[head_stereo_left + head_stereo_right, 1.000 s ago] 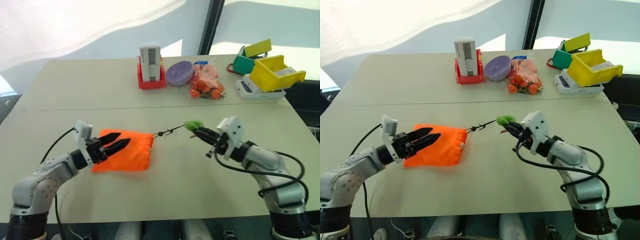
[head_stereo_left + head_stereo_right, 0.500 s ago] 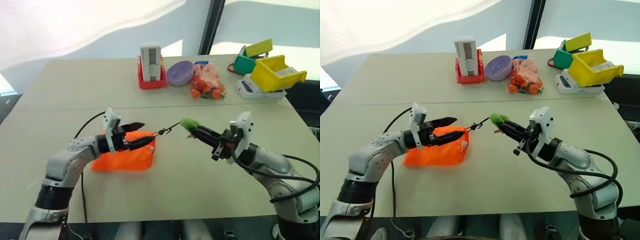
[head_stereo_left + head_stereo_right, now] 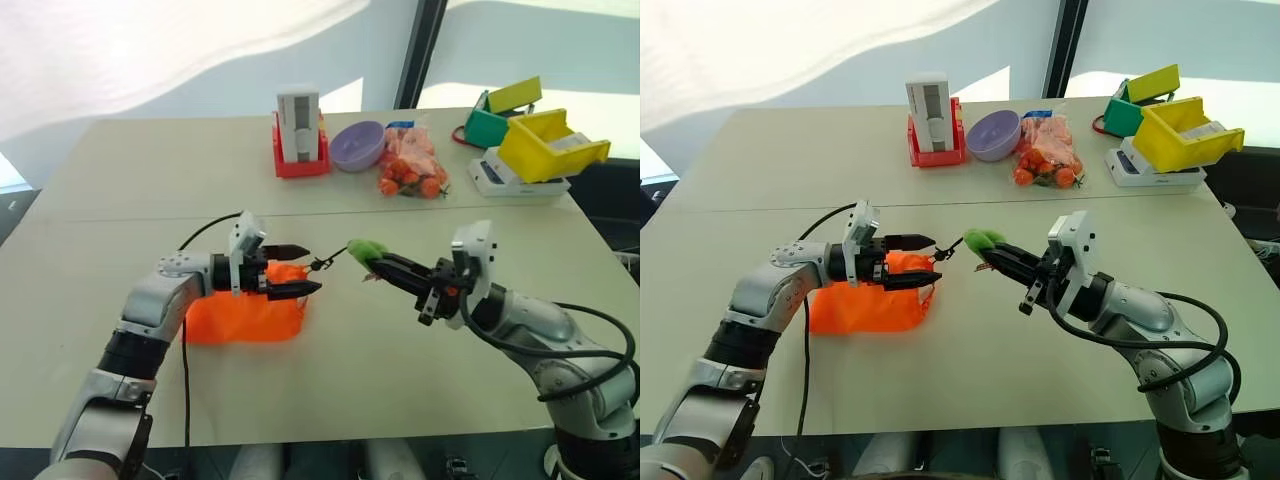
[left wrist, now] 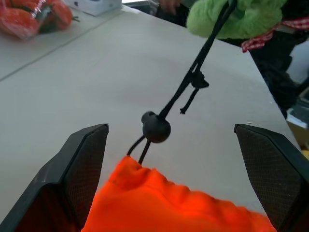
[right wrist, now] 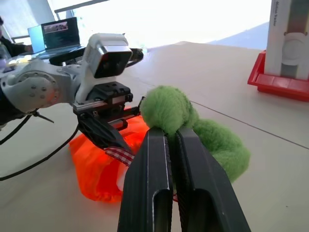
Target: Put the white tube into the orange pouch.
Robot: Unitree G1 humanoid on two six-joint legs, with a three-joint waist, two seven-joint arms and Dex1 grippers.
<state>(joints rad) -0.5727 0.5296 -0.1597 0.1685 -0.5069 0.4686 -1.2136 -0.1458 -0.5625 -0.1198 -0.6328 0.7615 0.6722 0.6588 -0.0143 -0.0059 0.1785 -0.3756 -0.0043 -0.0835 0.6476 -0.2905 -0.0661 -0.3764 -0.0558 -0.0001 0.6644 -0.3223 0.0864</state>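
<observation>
The orange pouch (image 3: 240, 312) lies flat on the table, its mouth turned to the right. A thin black cord (image 4: 193, 72) runs from the mouth through a black bead (image 4: 155, 128) to the lime-green toggle (image 3: 366, 248). My right gripper (image 3: 386, 263) is shut on the toggle and holds it above the table, so the cord is taut. My left gripper (image 3: 300, 271) is open, pointing right, with its fingers (image 4: 72, 179) on either side of the pouch's mouth and the bead. A pale spot (image 3: 927, 291) shows at the mouth; I cannot tell whether it is the white tube.
At the back stand a red holder with a tall grey-white box (image 3: 300, 130), a purple bowl (image 3: 358, 147) and a clear bag of orange-red lumps (image 3: 410, 170). Far right are a green bin (image 3: 500, 113), a yellow bin (image 3: 550, 148) and a white device (image 3: 505, 180).
My left gripper swung right across the pouch to its mouth and opened wider. My right gripper drew left and slightly up with the toggle.
</observation>
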